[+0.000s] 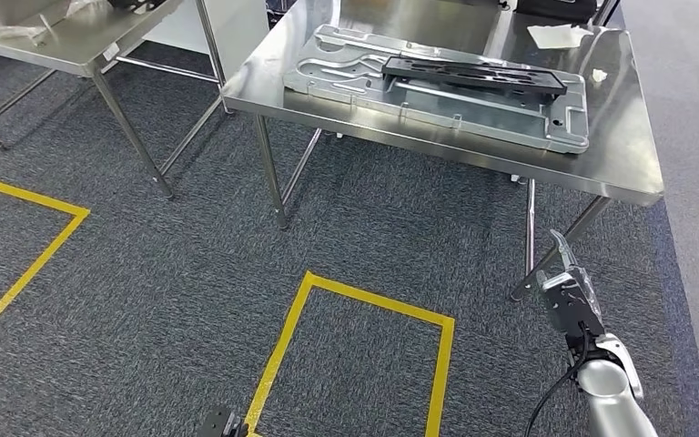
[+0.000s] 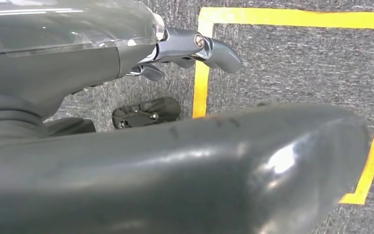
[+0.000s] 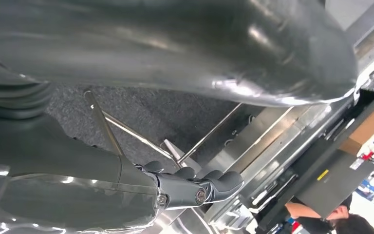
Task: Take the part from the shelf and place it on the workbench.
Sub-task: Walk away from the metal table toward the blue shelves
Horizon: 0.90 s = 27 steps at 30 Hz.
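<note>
You had the workbench well ahead of the right hand, and on it lay the big grey part, a stamped metal panel with a black tray on top. It looked stiff, heavy and slick, so grip its long edges. The right hand's fingers were open and held nothing; the left hand hung likewise, over the floor.

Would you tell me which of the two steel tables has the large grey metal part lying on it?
The nearer steel table, right of centre in the head view, carries the grey metal part with a black part on top. The other table stands at upper left.
</note>
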Each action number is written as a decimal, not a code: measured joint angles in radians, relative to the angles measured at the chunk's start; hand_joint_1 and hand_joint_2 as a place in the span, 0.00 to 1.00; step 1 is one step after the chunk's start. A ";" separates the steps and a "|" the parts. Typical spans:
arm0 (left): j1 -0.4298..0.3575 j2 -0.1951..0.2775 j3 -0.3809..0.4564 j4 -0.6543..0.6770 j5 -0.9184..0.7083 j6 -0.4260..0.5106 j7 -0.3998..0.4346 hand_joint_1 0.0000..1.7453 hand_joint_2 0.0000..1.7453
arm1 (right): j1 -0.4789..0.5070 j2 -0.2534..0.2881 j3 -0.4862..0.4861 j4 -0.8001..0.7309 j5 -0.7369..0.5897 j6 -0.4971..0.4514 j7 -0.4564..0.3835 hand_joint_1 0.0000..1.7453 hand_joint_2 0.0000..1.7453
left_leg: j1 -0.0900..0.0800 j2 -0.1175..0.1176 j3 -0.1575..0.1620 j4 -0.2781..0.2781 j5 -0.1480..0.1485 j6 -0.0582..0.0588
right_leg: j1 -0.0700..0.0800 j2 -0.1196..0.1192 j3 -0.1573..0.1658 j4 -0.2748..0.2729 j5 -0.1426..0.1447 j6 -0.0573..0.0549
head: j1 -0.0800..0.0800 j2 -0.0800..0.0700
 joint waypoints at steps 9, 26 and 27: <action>0.015 0.009 0.010 0.000 0.016 0.010 -0.021 0.00 0.00 | -0.042 0.020 0.053 0.078 0.012 -0.027 -0.024 0.00 0.00 | 0.000 0.002 -0.018 0.008 0.006 -0.018 | 0.012 0.002 0.034 -0.082 0.011 -0.022 | 0.000 0.000; 0.045 0.026 0.025 0.000 0.002 0.017 -0.041 0.00 0.00 | 0.005 0.018 0.107 0.118 0.006 -0.094 -0.029 0.00 1.00 | 0.003 0.000 -0.019 0.005 0.013 -0.029 | 0.014 0.000 0.030 -0.080 0.015 -0.028 | 0.000 0.000; 0.045 0.026 0.025 0.000 0.001 0.017 -0.040 0.00 0.00 | 0.019 0.015 0.105 0.112 -0.004 -0.090 -0.033 0.00 1.00 | 0.003 0.000 -0.019 0.006 0.013 -0.029 | 0.014 0.000 0.030 -0.080 0.015 -0.028 | 0.000 0.000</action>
